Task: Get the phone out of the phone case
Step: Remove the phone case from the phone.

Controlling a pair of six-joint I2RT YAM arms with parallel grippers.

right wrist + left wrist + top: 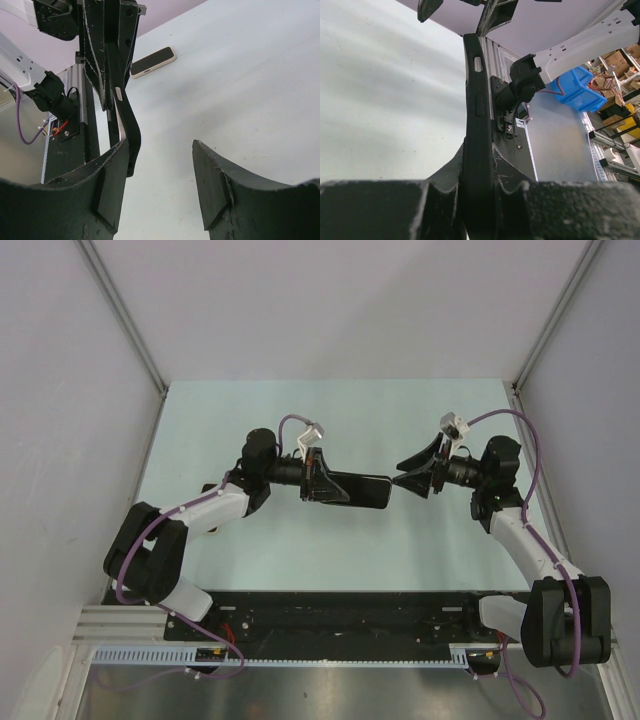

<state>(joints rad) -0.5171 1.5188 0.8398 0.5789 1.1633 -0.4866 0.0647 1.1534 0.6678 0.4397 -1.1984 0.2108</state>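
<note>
Phone case [358, 490] gripped by left pincer [322, 483]; right pincer [400, 473] open alongside.

Phone case [475, 100] base hidden inside left claw [479, 175].

Two arms: left arm [200, 508] and right arm [530, 540]. Two claws, one on each arm: left claw [322, 480] and right claw [408, 483], each with two fingers. One black case [358, 490]. One phone [152, 61]. One bench [300, 420]. Two purple cables: left cable [128, 575] and right cable [536, 455]. The left wrist view shows one blue bin [575, 87] and several cardboard boxes [615, 60], too crowded to count.
</note>
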